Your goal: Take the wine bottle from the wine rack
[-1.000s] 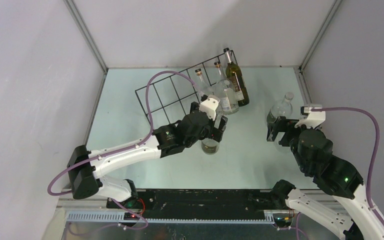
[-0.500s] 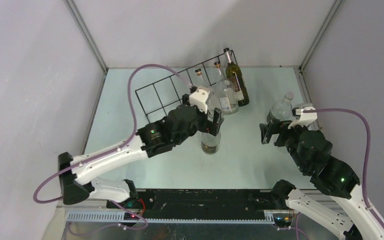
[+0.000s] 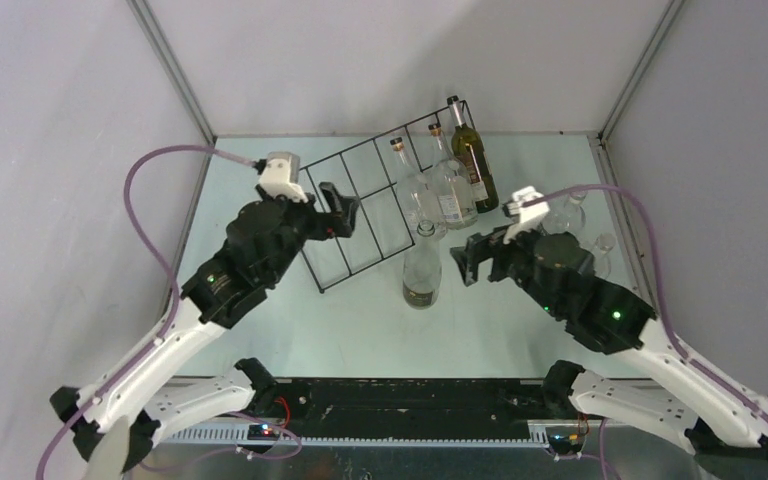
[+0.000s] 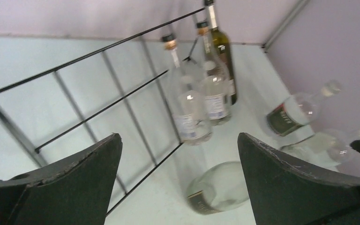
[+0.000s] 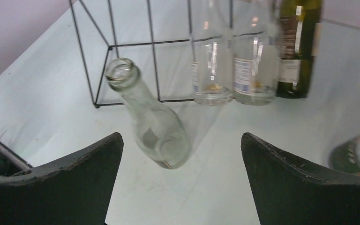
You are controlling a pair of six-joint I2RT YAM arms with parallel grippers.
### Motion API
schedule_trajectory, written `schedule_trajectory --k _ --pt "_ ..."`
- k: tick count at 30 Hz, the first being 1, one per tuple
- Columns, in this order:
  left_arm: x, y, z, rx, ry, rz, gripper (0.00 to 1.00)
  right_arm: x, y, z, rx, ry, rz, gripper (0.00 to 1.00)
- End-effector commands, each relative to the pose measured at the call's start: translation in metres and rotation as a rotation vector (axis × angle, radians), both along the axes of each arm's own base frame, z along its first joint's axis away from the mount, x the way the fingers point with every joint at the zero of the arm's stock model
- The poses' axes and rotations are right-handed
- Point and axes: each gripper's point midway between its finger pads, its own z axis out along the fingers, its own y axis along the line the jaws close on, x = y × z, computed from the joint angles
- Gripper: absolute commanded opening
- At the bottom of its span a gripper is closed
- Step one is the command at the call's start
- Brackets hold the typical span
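Wine rack holds three tilted bottles.

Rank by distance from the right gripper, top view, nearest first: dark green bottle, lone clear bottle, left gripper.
1. Lone clear bottle, just left of the right gripper.
2. Dark green bottle, at the wine rack's right end.
3. Left gripper, at the rack's left part.

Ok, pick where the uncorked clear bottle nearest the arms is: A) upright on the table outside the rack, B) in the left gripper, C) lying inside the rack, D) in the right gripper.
A: the clear bottle stands upright on the table in front of the wine rack, left gripper and right gripper both open, apart from it.
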Motion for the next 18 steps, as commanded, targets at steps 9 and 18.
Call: schedule_trajectory --k 9,18 --pt "-0.016 0.086 -0.062 0.017 0.124 0.195 1.00 0.020 0.085 -0.002 0.147 0.039 0.099 1.00" --pt "-0.021 0.101 -0.072 0.053 0.129 0.241 1.00 0.041 0.105 -0.038 0.116 0.114 0.058 0.92"
